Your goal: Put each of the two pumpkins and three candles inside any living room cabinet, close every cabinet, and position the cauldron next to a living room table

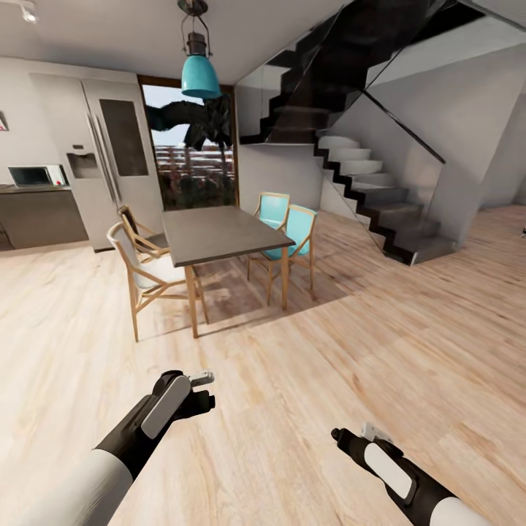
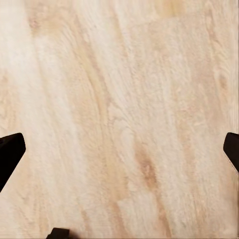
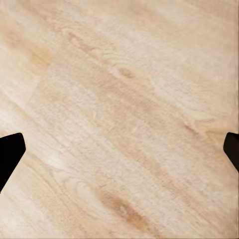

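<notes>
Head view: both the left gripper point(image 1: 199, 392) and right gripper point(image 1: 349, 436) hang empty, fingers spread wide over bare floor point(image 1: 292, 380). Nothing lies between either pair, so drive on and turn to find the pumpkins.

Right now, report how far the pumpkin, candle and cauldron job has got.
Nothing looks done from here. The left gripper and right gripper are open and carry nothing, hanging over bare wood floor. Ahead stand a dining table with chairs, a fridge and a staircase. Finding and stowing the items, closing cabinets and placing the cauldron all remain.
</notes>
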Controlling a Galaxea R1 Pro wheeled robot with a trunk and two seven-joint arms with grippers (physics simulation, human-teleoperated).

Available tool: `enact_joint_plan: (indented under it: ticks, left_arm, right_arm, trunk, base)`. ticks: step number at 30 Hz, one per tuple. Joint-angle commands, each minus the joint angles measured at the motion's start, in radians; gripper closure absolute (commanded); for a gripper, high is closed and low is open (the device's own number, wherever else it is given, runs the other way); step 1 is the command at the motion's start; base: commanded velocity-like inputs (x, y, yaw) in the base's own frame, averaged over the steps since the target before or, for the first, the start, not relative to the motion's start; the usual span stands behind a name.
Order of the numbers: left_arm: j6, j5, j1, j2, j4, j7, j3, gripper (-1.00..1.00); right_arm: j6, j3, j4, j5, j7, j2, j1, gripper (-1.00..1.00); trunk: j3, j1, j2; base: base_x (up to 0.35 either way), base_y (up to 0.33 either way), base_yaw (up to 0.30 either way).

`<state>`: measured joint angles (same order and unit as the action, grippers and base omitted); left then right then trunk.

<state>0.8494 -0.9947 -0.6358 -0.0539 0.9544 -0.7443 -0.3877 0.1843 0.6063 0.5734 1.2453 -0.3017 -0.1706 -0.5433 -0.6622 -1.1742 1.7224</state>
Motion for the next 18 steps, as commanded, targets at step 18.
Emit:
enact_joint_plan:
  ticks: [18]
  left_arm:
    - [-0.001,-0.007,-0.001,-0.001,0.002,-0.01,-0.002,-1.0]
  right_arm:
    - [0.001,0.0,-0.093,0.006,0.106,0.0,-0.001,-1.0]
  trunk:
    - [-0.017,0.0,0.001]
  base:
    - [0.184,-0.178,-0.252]
